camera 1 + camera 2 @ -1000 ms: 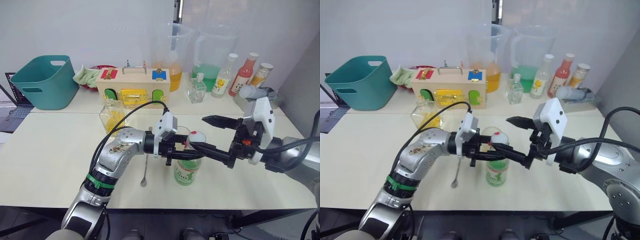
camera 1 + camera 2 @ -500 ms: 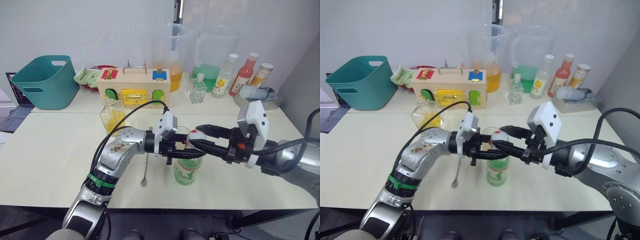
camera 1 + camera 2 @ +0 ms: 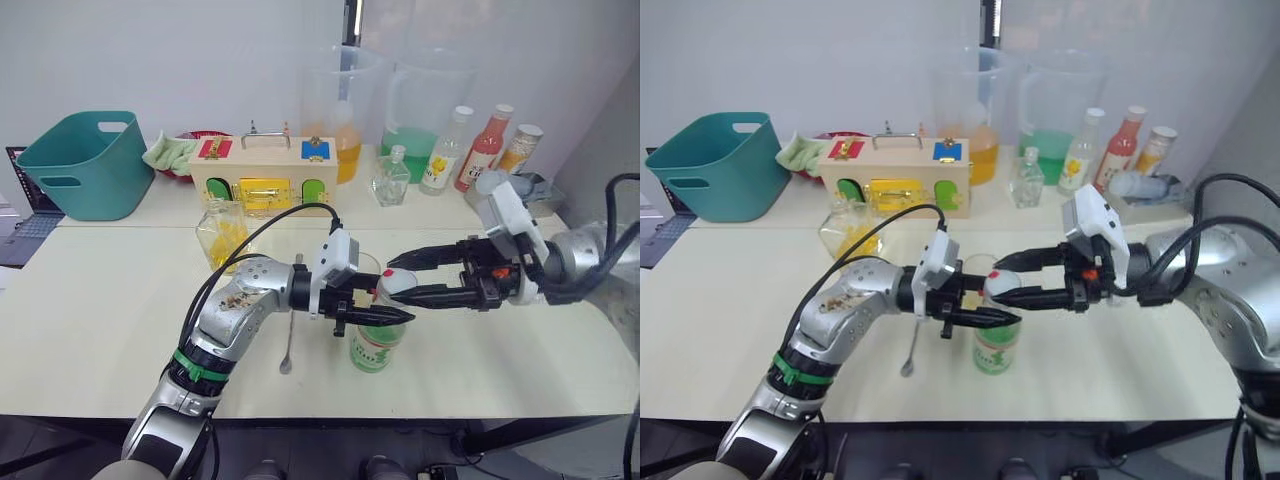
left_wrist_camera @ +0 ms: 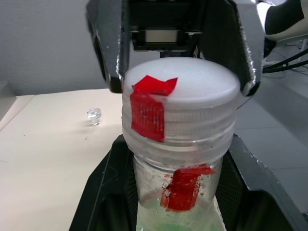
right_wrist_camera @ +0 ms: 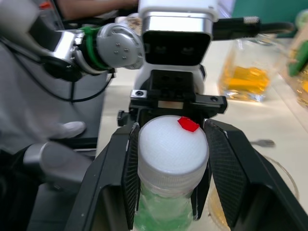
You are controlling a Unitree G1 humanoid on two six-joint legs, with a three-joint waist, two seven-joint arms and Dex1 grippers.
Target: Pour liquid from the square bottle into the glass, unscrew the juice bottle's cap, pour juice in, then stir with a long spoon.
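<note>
The juice bottle (image 3: 374,345), green-labelled, stands upright near the table's front middle. My left gripper (image 3: 390,316) is shut on its neck just under the cap (image 4: 180,103), with its fingers (image 4: 101,202) on both sides. From the right, my right gripper (image 3: 393,282) is shut on the white cap, one finger behind and one in front. The glass (image 3: 980,268) stands just behind the bottle, partly hidden. The square bottle (image 3: 225,232) with yellow liquid stands to the left. The long spoon (image 3: 288,345) lies flat under my left forearm.
A wooden latch box (image 3: 265,172), a teal basket (image 3: 85,160), two big measuring jugs (image 3: 340,110) and several bottles (image 3: 487,148) line the back of the table. A small clear glass bottle (image 3: 392,178) stands behind the glass.
My right gripper went from wide open to shut on the cap, then its wrist turned about the cap. The left gripper and the bottle stayed put.
</note>
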